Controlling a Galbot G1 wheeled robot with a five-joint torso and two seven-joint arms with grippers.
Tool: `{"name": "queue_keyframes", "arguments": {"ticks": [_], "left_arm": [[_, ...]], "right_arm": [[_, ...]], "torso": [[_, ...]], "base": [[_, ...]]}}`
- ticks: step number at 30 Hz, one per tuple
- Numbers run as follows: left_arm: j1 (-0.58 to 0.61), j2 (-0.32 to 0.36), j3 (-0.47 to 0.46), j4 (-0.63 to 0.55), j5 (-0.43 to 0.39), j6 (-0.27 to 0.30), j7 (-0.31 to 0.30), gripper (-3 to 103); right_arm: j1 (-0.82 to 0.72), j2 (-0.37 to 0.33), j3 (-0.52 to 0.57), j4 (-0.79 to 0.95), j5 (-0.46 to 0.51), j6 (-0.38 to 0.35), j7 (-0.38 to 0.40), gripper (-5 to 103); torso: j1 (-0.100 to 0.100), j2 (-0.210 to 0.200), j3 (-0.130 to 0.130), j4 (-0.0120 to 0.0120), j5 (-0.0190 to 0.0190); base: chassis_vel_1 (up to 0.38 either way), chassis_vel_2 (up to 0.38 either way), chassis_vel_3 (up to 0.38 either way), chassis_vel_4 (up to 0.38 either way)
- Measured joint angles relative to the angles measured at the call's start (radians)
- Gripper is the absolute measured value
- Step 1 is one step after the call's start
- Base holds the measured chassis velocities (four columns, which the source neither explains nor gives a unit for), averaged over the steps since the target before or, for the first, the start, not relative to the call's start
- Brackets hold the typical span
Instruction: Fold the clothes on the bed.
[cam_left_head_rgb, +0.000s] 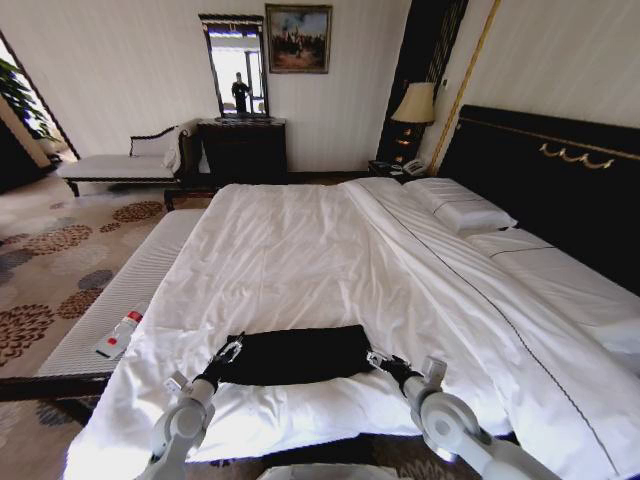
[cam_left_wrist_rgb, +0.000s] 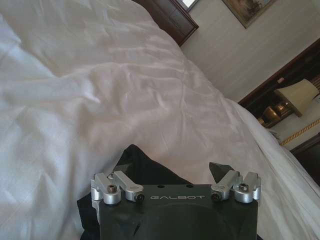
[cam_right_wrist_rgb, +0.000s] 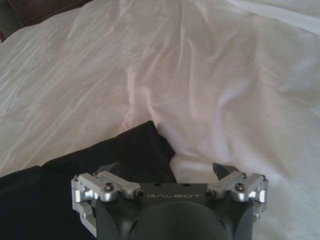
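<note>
The clothes (cam_left_head_rgb: 292, 355) are a black garment lying as a flat, wide band near the foot of the white bed (cam_left_head_rgb: 310, 260). My left gripper (cam_left_head_rgb: 232, 350) sits at the band's left end, open, fingers spread over the black cloth (cam_left_wrist_rgb: 137, 162). At the right end is my right gripper (cam_left_head_rgb: 381, 360), also open, with one finger over the dark fabric (cam_right_wrist_rgb: 95, 160) and the other over white duvet (cam_right_wrist_rgb: 210, 100). Nothing is held between either pair of fingers. In the wrist views my left gripper (cam_left_wrist_rgb: 170, 172) and right gripper (cam_right_wrist_rgb: 166, 169) hover just above the cloth's edge.
A narrow white ribbed bench (cam_left_head_rgb: 120, 295) runs along the bed's left side with a white-and-red bottle (cam_left_head_rgb: 119, 334) on it. Pillows (cam_left_head_rgb: 462, 210) and the dark headboard (cam_left_head_rgb: 545, 170) lie to the right. A chaise (cam_left_head_rgb: 120, 165), dresser (cam_left_head_rgb: 243, 150) and lamp (cam_left_head_rgb: 417, 103) stand against the far wall.
</note>
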Motion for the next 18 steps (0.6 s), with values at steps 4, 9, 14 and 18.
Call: {"name": "queue_keyframes", "arguments": {"ticks": [4,9,14,18], "left_arm": [[-0.001,-0.003,0.0,0.007,0.001,0.0,-0.002,84],[0.0,-0.002,-0.006,0.011,0.002,0.0,-0.003,78],[-0.002,0.002,-0.017,0.015,-0.001,0.0,-0.003,64],[-0.006,0.003,-0.02,0.018,-0.003,-0.001,-0.003,47]], "right_arm": [[-0.001,0.0,0.0,-0.002,-0.003,0.0,0.0,100],[-0.002,0.003,-0.001,-0.002,-0.005,0.0,0.0,100],[-0.004,0.004,-0.005,-0.006,-0.011,0.0,0.0,100],[-0.004,0.006,-0.009,-0.009,-0.014,0.001,0.0,100]], "torso": [[0.0,0.0,0.0,0.0,0.0],[0.0,0.0,0.0,-0.0001,0.0],[0.0,0.0,0.0,0.0,0.0],[0.0,0.0,0.0,0.0,0.0]], "base": [[0.0,0.0,0.0,0.0],[0.0,0.0,0.0,0.0],[0.0,0.0,0.0,0.0],[0.0,0.0,0.0,0.0]]}}
